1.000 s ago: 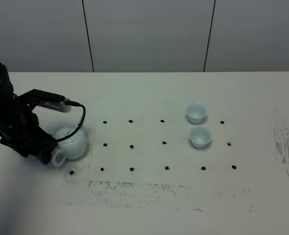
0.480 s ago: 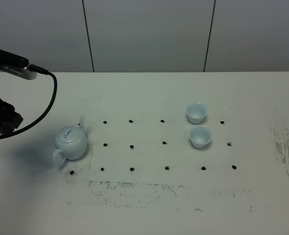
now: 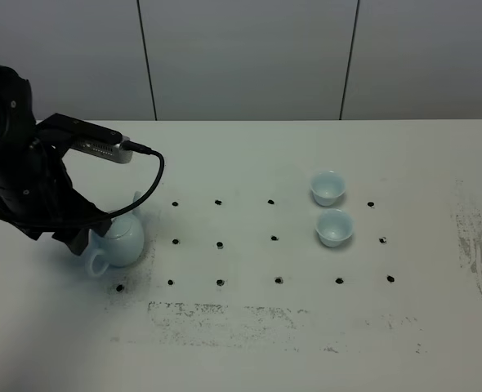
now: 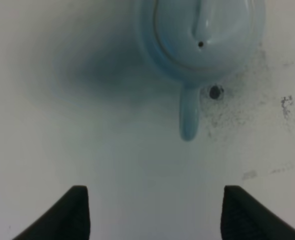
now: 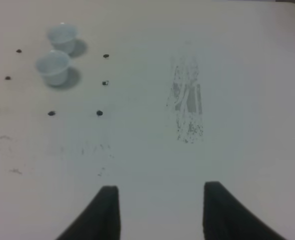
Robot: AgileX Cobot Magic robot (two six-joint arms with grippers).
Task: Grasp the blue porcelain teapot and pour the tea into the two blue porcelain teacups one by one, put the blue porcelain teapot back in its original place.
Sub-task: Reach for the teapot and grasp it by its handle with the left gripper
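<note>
two glossy pale-blue bowl-shaped teacups (image 3: 328, 187); round glazed teapot (image 3: 125, 243) on scuffed table (image 3: 249, 363); left jaws spread, right jaws parted.

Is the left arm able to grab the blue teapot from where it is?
Probably yes. The left gripper hangs open just over the teapot, its handle points toward the jaws, and nothing sits between them.
</note>
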